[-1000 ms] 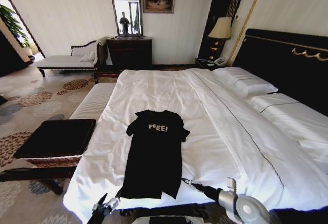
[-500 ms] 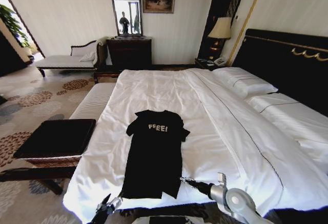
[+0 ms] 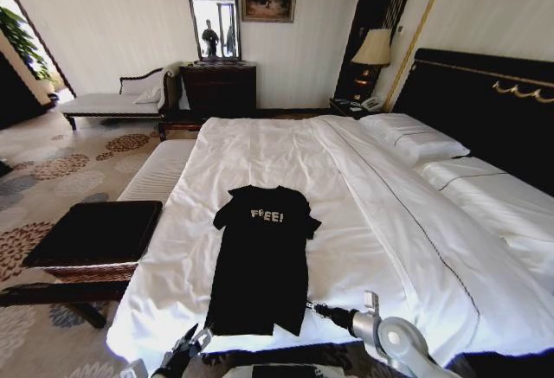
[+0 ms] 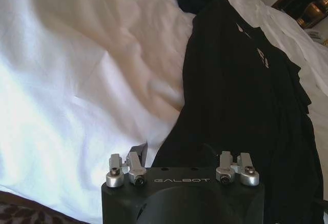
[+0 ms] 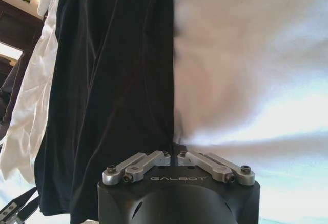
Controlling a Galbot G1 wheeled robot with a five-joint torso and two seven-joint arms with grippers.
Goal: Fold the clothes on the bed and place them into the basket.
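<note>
The black T-shirt (image 3: 262, 259) lay flat in the lower middle of the head view, collar toward the top of the frame, on the white duvet of the bed (image 3: 363, 196), its white lettering showing across the chest. The left gripper (image 3: 183, 349) sat at the bottom edge just below the shirt's left hem corner; its fingers looked spread apart, one dark tip beside the cloth in the left wrist view. The right gripper (image 3: 313, 307) reached in from the lower right, its tip at the shirt's right hem corner, fingers pressed together. The basket (image 3: 95, 233), with its black top, stood at the left of the frame beside the bed
</note>
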